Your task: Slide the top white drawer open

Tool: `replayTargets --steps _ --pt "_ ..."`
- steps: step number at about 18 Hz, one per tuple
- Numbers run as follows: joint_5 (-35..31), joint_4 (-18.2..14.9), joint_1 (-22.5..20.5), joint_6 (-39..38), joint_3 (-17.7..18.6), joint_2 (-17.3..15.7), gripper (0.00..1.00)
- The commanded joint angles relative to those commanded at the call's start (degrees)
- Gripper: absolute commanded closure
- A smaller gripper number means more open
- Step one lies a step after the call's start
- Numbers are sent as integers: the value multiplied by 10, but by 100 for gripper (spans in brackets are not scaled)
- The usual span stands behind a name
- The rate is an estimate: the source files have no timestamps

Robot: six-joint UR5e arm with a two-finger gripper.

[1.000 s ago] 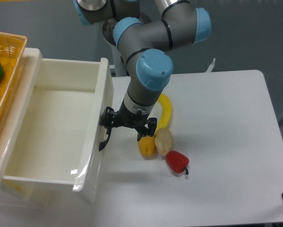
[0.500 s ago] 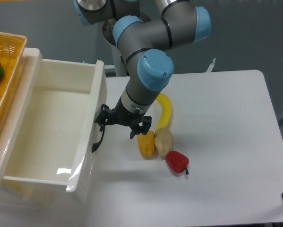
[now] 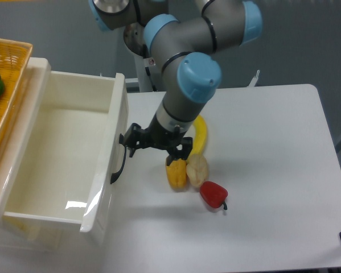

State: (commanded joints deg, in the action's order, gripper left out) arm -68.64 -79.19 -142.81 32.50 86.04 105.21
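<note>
Top white drawer [image 3: 62, 153] stands pulled out at the left edge of the worktop [image 3: 261, 170], its inside bare.

The gripper [image 3: 156, 149] sits just right of the drawer's curved black handle [image 3: 119, 165], fingers [image 3: 131, 140] spread and gripping nothing. A yellow banana [image 3: 201, 134], two small yellowish pieces [image 3: 186, 170] and a red pepper [image 3: 214, 194] lie well below it; a wicker basket [image 3: 8, 85] sits on the cabinet at far left.

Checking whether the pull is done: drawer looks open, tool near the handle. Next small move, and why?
Probably move the tool right and away. The top white drawer is already slid far out, interior exposed, and the tool seems just off its black handle. Go right; the food sits well below it.
</note>
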Motion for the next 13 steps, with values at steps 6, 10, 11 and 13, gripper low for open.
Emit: replayTargets --steps 6,10,11,13 --pt "-126 0 -3 114 15 5 0" --pt "-189 30 -4 203 13 15 0" --pt "-202 41 -6 225 15 17 0" --pt "-208 58 -14 265 15 29 0"
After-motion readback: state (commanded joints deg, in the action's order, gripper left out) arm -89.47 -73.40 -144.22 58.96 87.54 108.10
